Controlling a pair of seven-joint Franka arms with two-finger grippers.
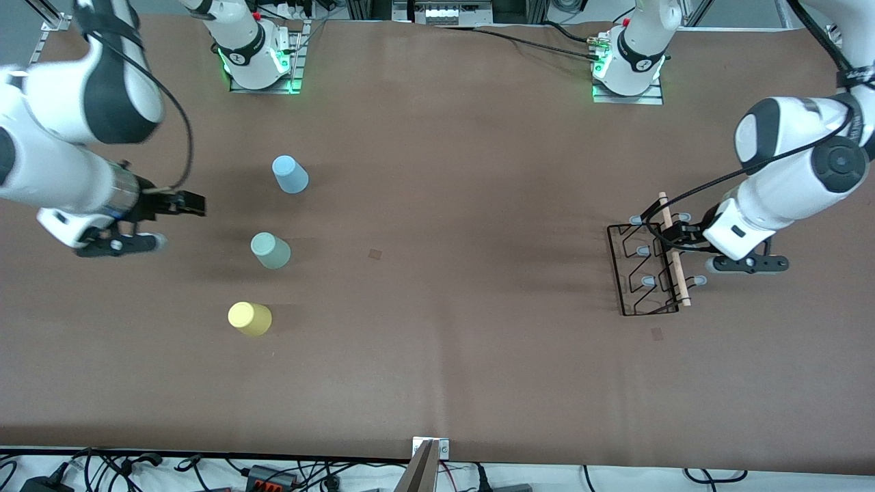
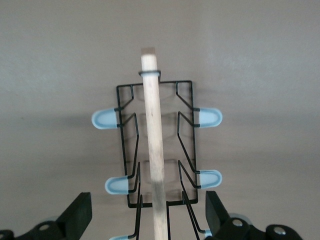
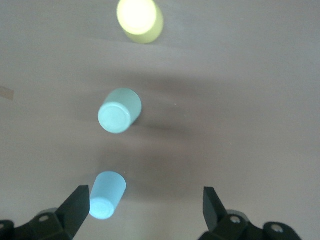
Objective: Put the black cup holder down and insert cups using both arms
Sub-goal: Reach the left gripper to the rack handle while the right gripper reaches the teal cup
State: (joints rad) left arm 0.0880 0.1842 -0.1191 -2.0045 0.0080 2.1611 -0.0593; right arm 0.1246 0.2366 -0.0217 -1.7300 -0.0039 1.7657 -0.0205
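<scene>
Black cup holder (image 1: 649, 268), one, three cups (image 1: 271, 250), two arms

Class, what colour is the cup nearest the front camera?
Yellow: the yellow cup, clearest in the front view.

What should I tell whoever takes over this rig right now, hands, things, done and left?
Left hand: open, over the black cup holder, fingers either side of its wooden rod, not gripping.
Right hand: open, empty, over the table by the cups.
Light blue cup, mint green cup and yellow cup stand upside down in a row at the right arm's end.
Done: nothing placed.
Left: grasp and place the holder, then insert all three cups.
</scene>
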